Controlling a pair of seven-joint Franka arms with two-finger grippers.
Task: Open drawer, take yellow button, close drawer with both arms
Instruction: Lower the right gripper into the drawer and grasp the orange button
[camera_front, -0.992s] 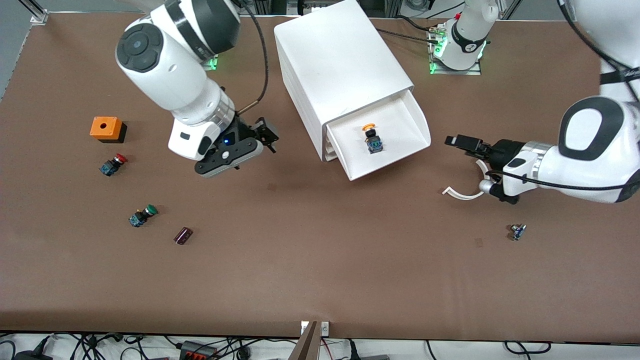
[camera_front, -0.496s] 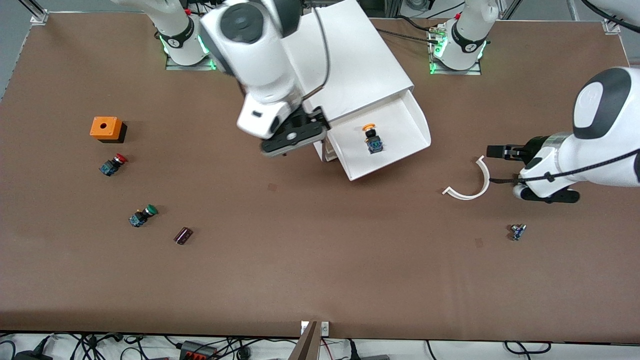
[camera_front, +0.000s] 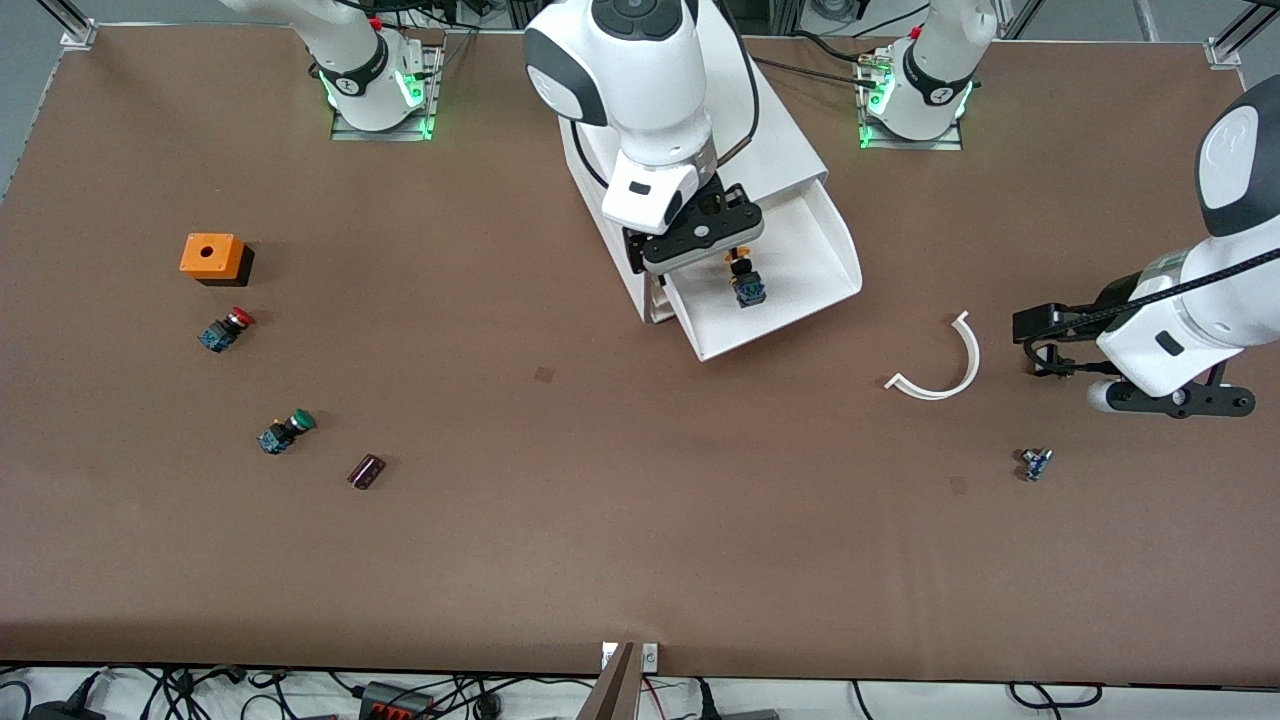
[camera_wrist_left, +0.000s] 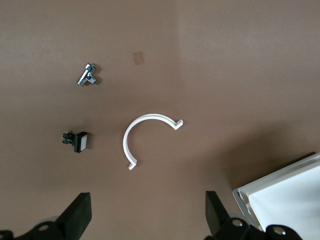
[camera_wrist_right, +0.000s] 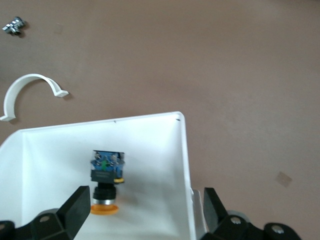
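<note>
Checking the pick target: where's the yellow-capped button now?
Front view: the button lies in the pulled-out top drawer of the cabinet, under the right gripper, its jaws open.

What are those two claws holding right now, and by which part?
Nothing. The right gripper hangs open over the button in the open drawer; the left gripper is open over bare table.

— How many push buttons do you count?
— Three: the yellow-orange button (camera_front: 745, 279) in the drawer (camera_front: 790, 290), a red-capped button (camera_front: 226, 329) and a green-capped button (camera_front: 285, 431) on the bench (camera_front: 640, 540).
— Cabinets?
— One white cabinet (camera_front: 770, 150).
— Loose bits?
— One orange box (camera_front: 211, 257), one dark capacitor-like cylinder (camera_front: 366, 471), one white curved strip (camera_front: 940, 365), one small metal fitting (camera_front: 1035, 463), one small black-and-white switch (camera_wrist_left: 76, 141).
— Arms?
— Two, each with one tool: right tool (camera_front: 700, 232), left tool (camera_front: 1040, 335).
</note>
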